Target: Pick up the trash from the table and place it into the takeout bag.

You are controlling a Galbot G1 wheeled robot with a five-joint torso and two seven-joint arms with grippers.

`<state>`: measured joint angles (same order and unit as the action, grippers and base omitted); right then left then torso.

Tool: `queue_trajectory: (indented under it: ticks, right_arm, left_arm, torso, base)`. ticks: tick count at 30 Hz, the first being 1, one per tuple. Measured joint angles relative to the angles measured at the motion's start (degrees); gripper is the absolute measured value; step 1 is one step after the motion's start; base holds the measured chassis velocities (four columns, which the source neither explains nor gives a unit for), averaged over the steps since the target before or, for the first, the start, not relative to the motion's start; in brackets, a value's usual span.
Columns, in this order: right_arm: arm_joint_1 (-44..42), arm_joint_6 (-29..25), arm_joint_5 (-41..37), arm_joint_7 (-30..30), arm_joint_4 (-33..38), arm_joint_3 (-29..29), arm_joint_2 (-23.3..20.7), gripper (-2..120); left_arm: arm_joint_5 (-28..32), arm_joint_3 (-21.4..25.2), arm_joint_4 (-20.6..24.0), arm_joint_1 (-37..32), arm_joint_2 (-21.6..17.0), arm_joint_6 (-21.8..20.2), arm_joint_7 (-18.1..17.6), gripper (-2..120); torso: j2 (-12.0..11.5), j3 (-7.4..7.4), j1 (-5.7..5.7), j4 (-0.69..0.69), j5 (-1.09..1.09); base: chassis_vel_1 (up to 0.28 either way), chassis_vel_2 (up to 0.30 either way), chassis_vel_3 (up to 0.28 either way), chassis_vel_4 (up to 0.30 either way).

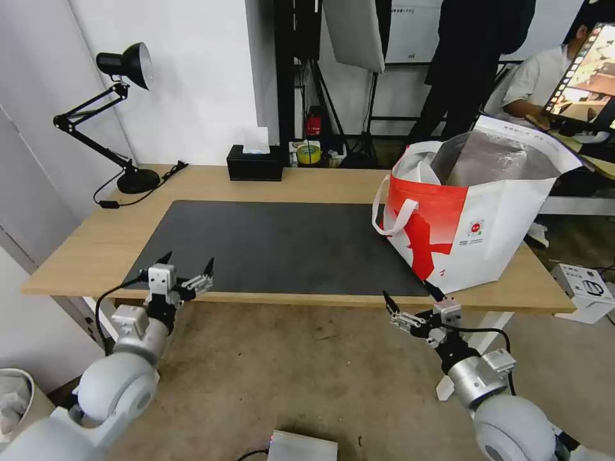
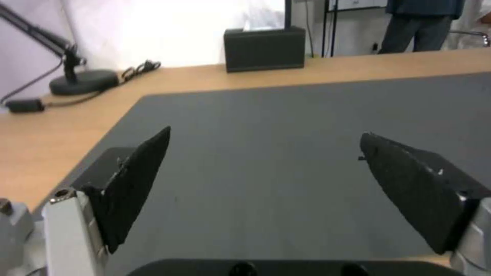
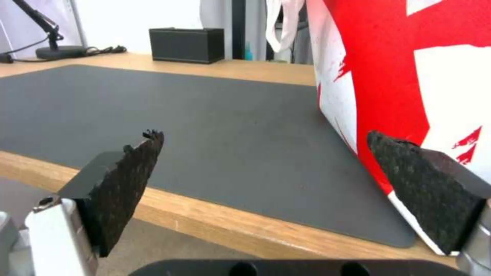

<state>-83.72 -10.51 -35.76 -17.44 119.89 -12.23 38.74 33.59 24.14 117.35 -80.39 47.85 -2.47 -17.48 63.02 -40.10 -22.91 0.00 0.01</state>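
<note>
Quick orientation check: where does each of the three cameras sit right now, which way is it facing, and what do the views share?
Head view: high, looking down over the table at the takeout bag; shows both arms, left gripper and right gripper open.
Left wrist view: at the near edge, facing across the mat; own fingers frame it.
Right wrist view: low, beside the bag; own fingers frame it.
Shared: tissue box, lamp.

A white wall [image 1: 192,77] is seen behind, with a black lamp [image 1: 122,70] and a tissue box [image 1: 255,163] set before it. A dark stand [image 1: 291,70] is placed alongside. The floor [image 1: 288,378] is bare concrete.
</note>
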Motion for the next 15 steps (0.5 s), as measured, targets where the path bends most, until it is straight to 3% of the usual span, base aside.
queue_trajectory:
  ticks: [15]
  right_arm:
    - [0.0, 0.0, 0.0, 0.0, 0.0, 0.0, 0.0, 100]
  left_arm:
    - [-1.5, 3.5, 1.6, -7.5, 3.7, 2.1, 0.8, 100]
  torso:
    - [0.0, 0.00, 0.00, 0.00, -0.01]
  base:
    - [0.000, 0.000, 0.000, 0.000]
